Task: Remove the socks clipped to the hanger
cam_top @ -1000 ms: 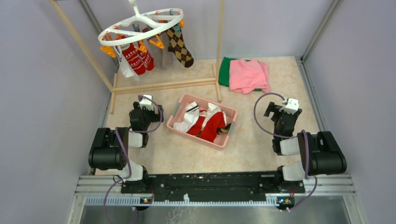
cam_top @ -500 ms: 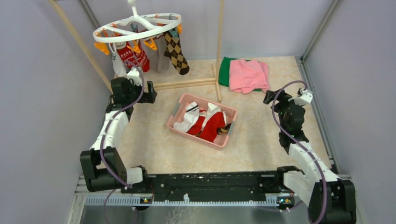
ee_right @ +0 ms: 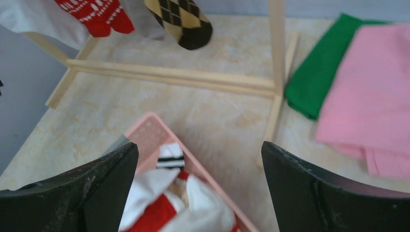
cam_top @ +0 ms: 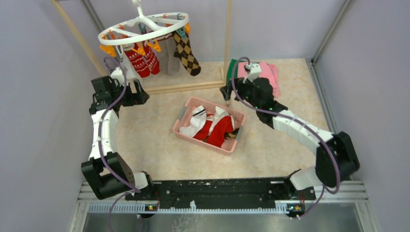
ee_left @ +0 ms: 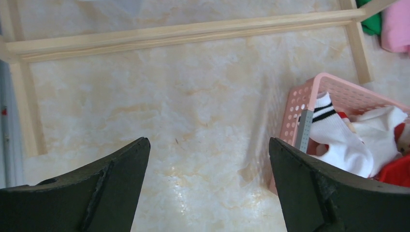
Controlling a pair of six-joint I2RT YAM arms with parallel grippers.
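The white oval hanger (cam_top: pixel 142 26) hangs at the back left with several socks clipped under it: a red patterned sock (cam_top: pixel 140 60), a grey sock (cam_top: pixel 169 60) and a brown argyle sock (cam_top: pixel 186 53). My left gripper (cam_top: pixel 139 93) is open, below and in front of the red sock, touching nothing. My right gripper (cam_top: pixel 226 92) is open just behind the pink basket (cam_top: pixel 240 116), to the right of the argyle sock. The right wrist view shows the tips of the argyle sock (ee_right: pixel 186 19), red sock (ee_right: pixel 96 12) and a white sock (ee_right: pixel 38 19) above my open gripper (ee_right: pixel 199 159).
The wooden rack's base bar (cam_top: pixel 179 87) and upright post (cam_top: pixel 227 43) stand between the arms and the hanger. The pink basket (ee_left: pixel 290 111) holds red and white socks. Folded pink cloth (ee_right: pixel 367 92) lies on green cloth (ee_right: pixel 319 82) at the back right.
Both arms have unfolded and reached forward. The left gripper rose toward the hanger at the back left; the right swung left to behind the basket. The hanger sways slightly.
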